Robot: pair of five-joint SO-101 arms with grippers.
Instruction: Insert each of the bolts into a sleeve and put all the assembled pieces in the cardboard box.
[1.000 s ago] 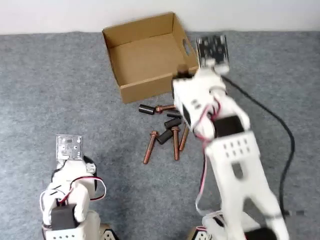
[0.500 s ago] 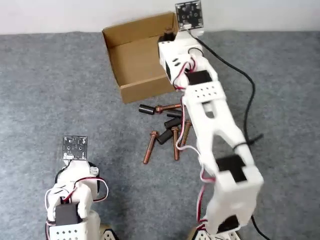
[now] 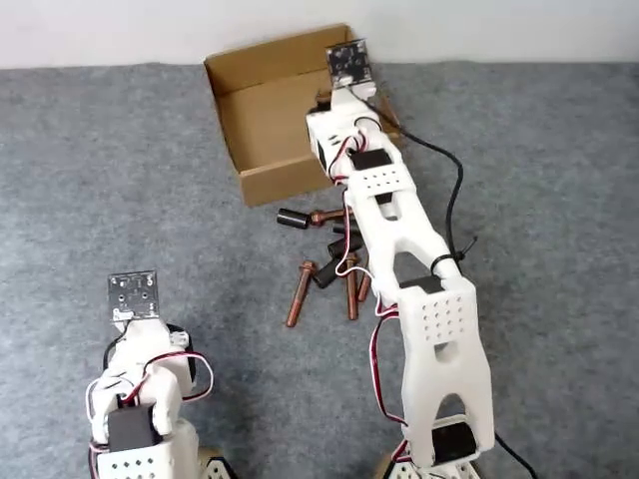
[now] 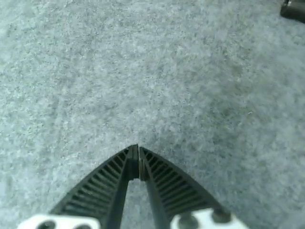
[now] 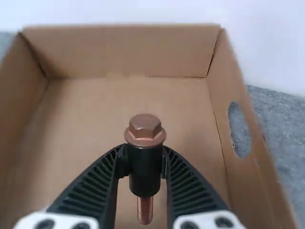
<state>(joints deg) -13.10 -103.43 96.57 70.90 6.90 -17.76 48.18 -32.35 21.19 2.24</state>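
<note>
My right gripper (image 5: 141, 164) is shut on an assembled piece (image 5: 144, 157), a copper bolt inside a black sleeve, held over the floor of the cardboard box (image 5: 119, 52). From above, the right arm (image 3: 374, 190) stretches out to the box (image 3: 240, 110), covering its right side. Loose copper bolts (image 3: 299, 292) and black sleeves (image 3: 292, 219) lie on the grey carpet in front of the box, one sleeve with a bolt (image 3: 329, 215) at its end. My left gripper (image 4: 138, 160) is shut with nothing in it, low over bare carpet near the front left.
The box has a hand hole (image 5: 238, 129) in its right wall. A black cable (image 3: 454, 190) trails off the right arm. A dark sleeve end (image 4: 293, 8) shows at the far corner of the left wrist view. Grey carpet (image 3: 120, 180) covers the table.
The right arm has swung from beside the box to over it, carrying the assembled piece. The left arm shifted slightly and its gripper stays shut.
</note>
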